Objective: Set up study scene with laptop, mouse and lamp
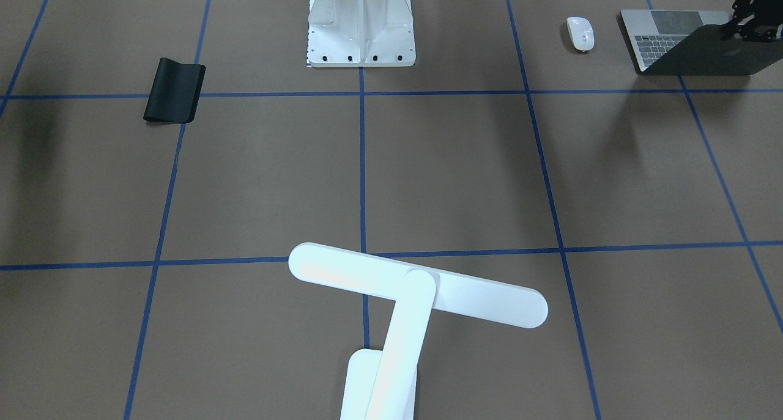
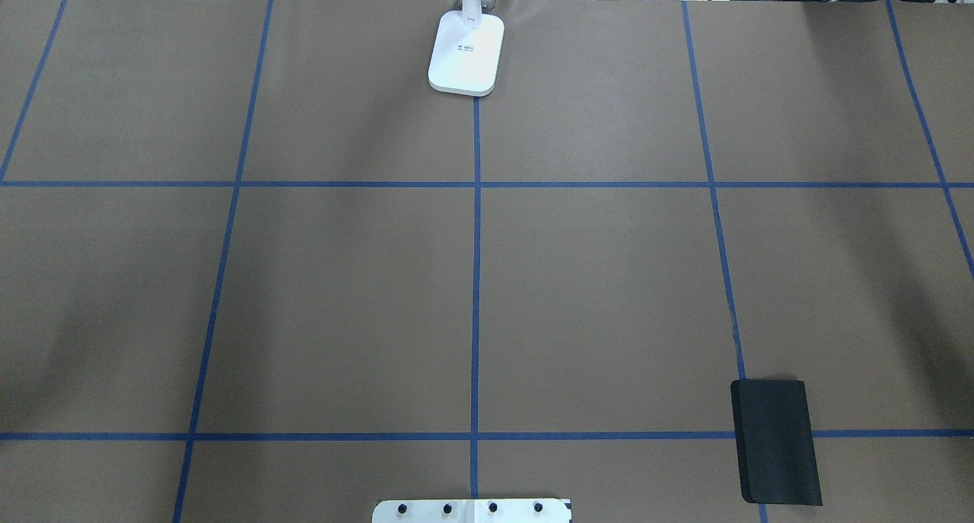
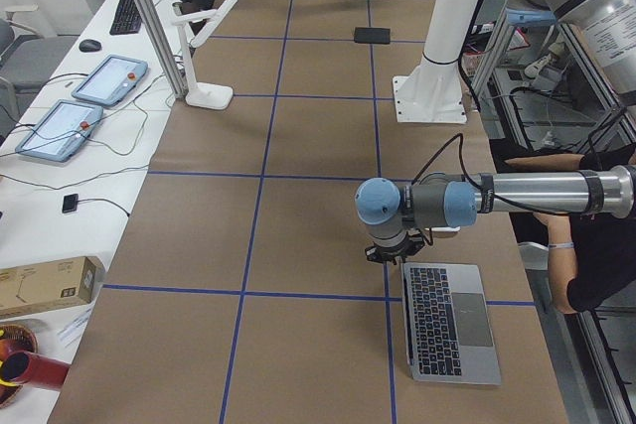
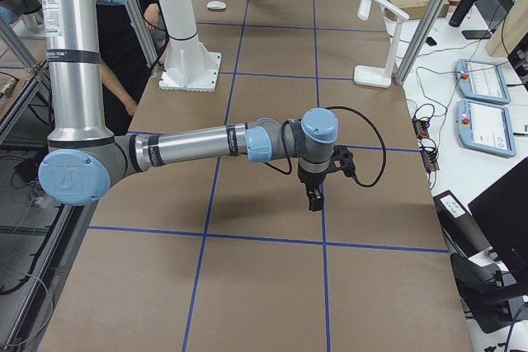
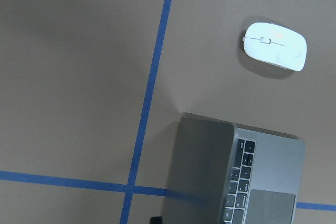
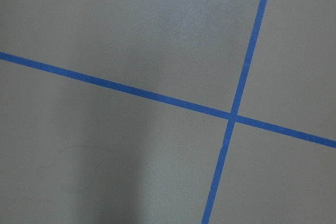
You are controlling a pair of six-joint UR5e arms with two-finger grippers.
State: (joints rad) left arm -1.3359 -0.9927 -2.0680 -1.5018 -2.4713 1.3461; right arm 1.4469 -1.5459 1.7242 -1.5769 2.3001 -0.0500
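Space-grey metal first: your thin space-grey metal laptop (image 1: 657,44) with the black keys sits open at the robot's left end of the brown paper-covered table (image 2: 342,294), lid up and keyboard showing. The left gripper (image 1: 737,27) is right at the lid's top edge. It's just a dark blob in the front view and the wrist camera doesn't catch the fingers, so I can't tell if it's pinching the lid or only parked against it.

The small flat white oval mouse (image 5: 274,46) lies just beside the laptop, on the side toward the white ribbed metal pedestal (image 1: 361,22), not touching either. The big glossy white desk lamp (image 1: 416,285) stands at the far edge in the middle of the table, well apart from the laptop. The black flexible mouse pad (image 2: 775,441) is way over on the robot's right side with nothing on it.

The right gripper (image 4: 315,195) hangs pointing down over bare table on its own side. Only the side camera shows it, and it's wide open.

Progress-wise, I'd call this early. The laptop being open looks like the one piece that's done, or nearly. You've got the mouse close by, which helps, but the lamp and the laptop aren't grouped into anything like a desk scene yet. My guess is what's left is bringing the laptop and lamp together and then settling the mouse next to them.
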